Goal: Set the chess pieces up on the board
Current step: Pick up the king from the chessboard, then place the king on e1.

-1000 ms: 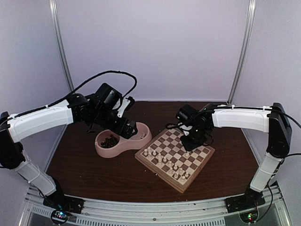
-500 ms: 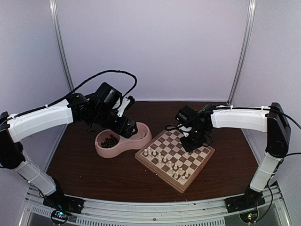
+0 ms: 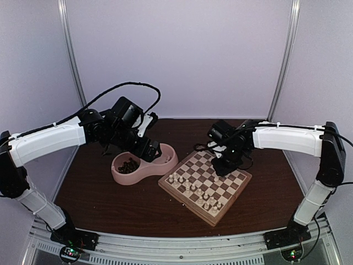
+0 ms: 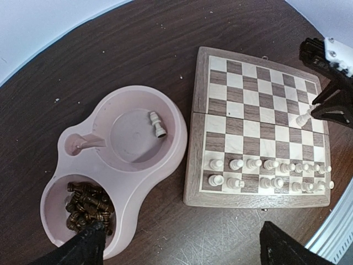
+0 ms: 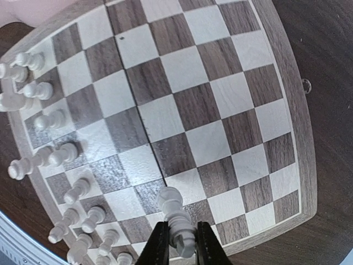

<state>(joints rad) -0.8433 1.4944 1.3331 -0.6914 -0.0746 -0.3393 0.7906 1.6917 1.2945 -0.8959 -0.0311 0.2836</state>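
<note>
Pale lilac walls close off the back of the cell, and the dark brown bench (image 3: 105, 201) fills my overhead view. The board (image 3: 234, 185) lies right of centre, turned corner-on to the arms. Just to its left, almost touching its rim, is a pink dish (image 3: 140, 176) with two bowls.

From the left wrist camera I see white men (image 4: 265, 171) standing in two rows along one edge of the board, with the other squares bare. A heap of dark pieces (image 4: 88, 207) fills one bowl of the dish. A lone piece (image 4: 158, 124), white, lies on its side in the other.

My right end effector (image 5: 177, 243) is over the board, near its right-hand edge and a little beyond the white rows. Its fingers (image 5: 160, 245) are pinched together on a white piece (image 5: 174, 212), gripping it by the upper end. That piece leans, its base pointing away from the fingers, over the squares beside the board's centre seam. I cannot tell whether its base touches the wood.

My left end effector (image 3: 148, 150) hangs above the dish, jaws spread as wide as they go, with nothing between them. On its wrist camera the two black fingertips (image 4: 83, 248) show only at the bottom corners, well apart, and dish and board both lie below them.
</note>
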